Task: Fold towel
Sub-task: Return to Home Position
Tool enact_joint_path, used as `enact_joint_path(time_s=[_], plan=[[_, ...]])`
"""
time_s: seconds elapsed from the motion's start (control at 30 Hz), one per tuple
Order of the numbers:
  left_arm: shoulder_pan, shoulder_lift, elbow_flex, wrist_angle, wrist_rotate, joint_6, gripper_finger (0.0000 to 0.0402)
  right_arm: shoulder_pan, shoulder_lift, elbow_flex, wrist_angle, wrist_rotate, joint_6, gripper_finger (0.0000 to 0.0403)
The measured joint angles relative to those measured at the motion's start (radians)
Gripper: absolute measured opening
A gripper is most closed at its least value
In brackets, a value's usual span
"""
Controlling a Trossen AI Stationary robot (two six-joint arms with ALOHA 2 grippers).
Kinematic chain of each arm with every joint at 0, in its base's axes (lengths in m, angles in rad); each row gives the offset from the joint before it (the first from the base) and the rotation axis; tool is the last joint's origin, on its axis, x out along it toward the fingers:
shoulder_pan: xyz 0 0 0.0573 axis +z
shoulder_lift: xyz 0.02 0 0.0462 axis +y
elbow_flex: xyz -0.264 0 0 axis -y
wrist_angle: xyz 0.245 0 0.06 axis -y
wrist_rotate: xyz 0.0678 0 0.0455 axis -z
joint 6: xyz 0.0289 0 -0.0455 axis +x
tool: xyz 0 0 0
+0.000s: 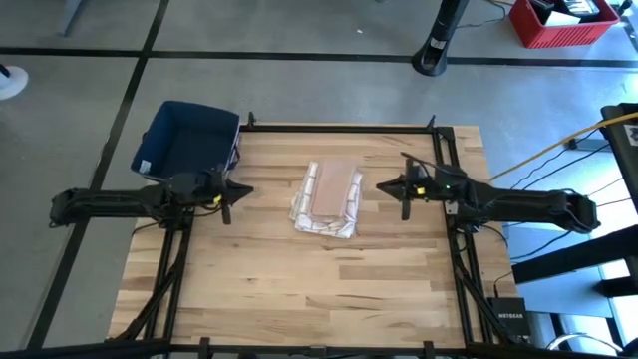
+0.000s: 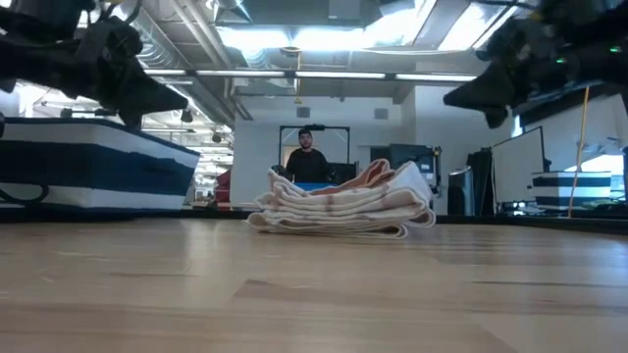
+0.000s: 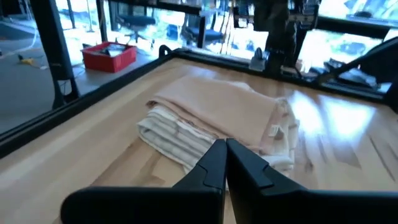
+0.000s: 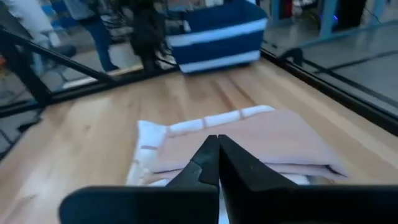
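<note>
Towel stack (image 1: 327, 199): folded, resting mid-tabletop (image 1: 299, 289), light brown towel (image 1: 335, 187) on top.

Step in hand, we judge: homing both arms.
- We retract each arm straight outward, away from stack.
- We keep height and make no sweep across the top layer. Folds look loose, so contact would likely undo them.

Left claw (image 1: 244, 189): raised, fingers together, empty, well left of stack.
Right claw (image 1: 383, 186): raised, fingers together, empty, near stack's right side.
Stack lies between claws, touching neither.

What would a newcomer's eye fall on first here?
The stack of folded towels in the middle of the table, a light brown towel on top of white patterned towels. The left gripper and the right gripper hang shut on either side of it, and a navy bin stands at the far left corner.
</note>
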Motion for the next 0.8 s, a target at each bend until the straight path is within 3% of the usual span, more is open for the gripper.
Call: enact_joint_path(time_s=[0.23, 0.57, 0.8], plan=[[0.0, -0.157, -0.071, -0.005, -0.005, -0.006, 0.0001, 0.075, -0.206, -0.083, -0.024, 0.081, 0.023, 0.0011], [-0.002, -0.283, -0.089, -0.09, -0.004, -0.014, 0.0001, 0.095, -0.395, -0.19, -0.071, 0.003, 0.04, 0.0004], [-0.002, -0.351, -0.085, -0.04, 0.037, -0.06, 0.0001, 0.095, -0.521, -0.24, -0.12, 0.001, 0.046, 0.0005]])
